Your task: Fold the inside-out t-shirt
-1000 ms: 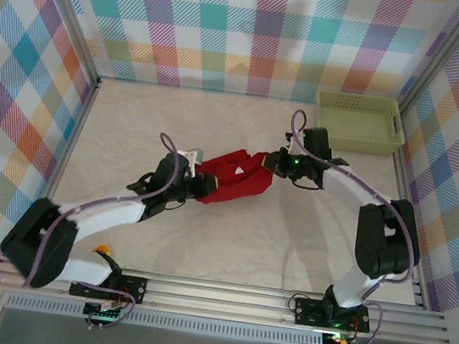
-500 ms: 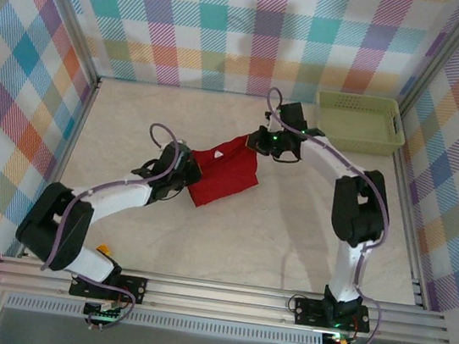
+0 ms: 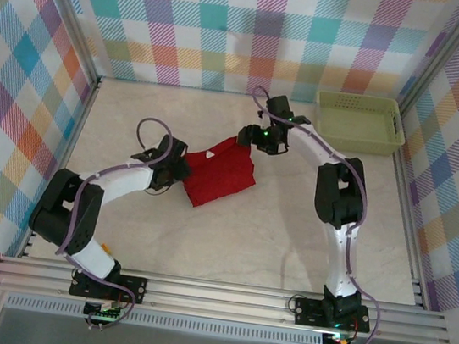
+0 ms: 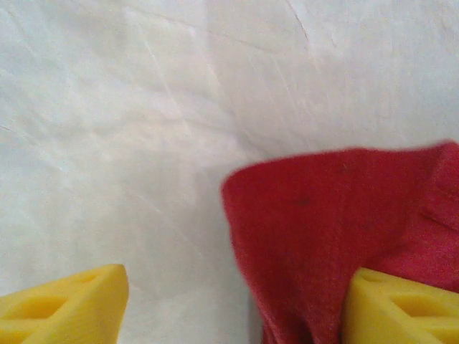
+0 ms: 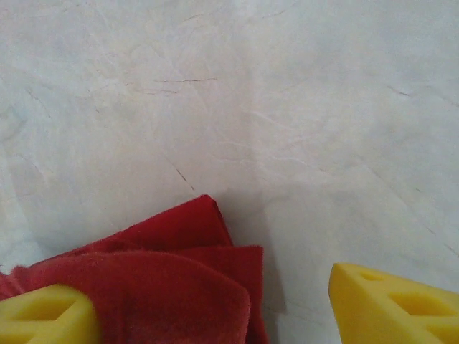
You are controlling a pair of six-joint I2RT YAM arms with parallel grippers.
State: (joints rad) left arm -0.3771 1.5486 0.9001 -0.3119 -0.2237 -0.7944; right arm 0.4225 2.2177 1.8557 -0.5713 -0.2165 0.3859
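The inside-out t-shirt [image 3: 219, 173] lies as a compact deep-red folded bundle on the pale table, left of centre. My left gripper [image 3: 180, 168] sits at its left edge, open. In the left wrist view a rounded corner of the t-shirt [image 4: 323, 229] lies loose between the spread yellow fingertips [image 4: 64, 304] of the left gripper [image 4: 233, 315], up against the right one. My right gripper [image 3: 247, 134] hovers at the far right corner, open. In the right wrist view, layered corners of the t-shirt [image 5: 165, 279] lie by the left finger of the right gripper [image 5: 219, 315], unpinched.
A pale green plastic basket [image 3: 358, 122] stands at the back right against the checked wall. Checked walls and metal rails close off the table [image 3: 228, 240] on three sides. Both arms reach over its middle.
Both grippers have opened and let go of the t-shirt. They carried it toward the back left first, and it now lies as a flatter folded bundle.
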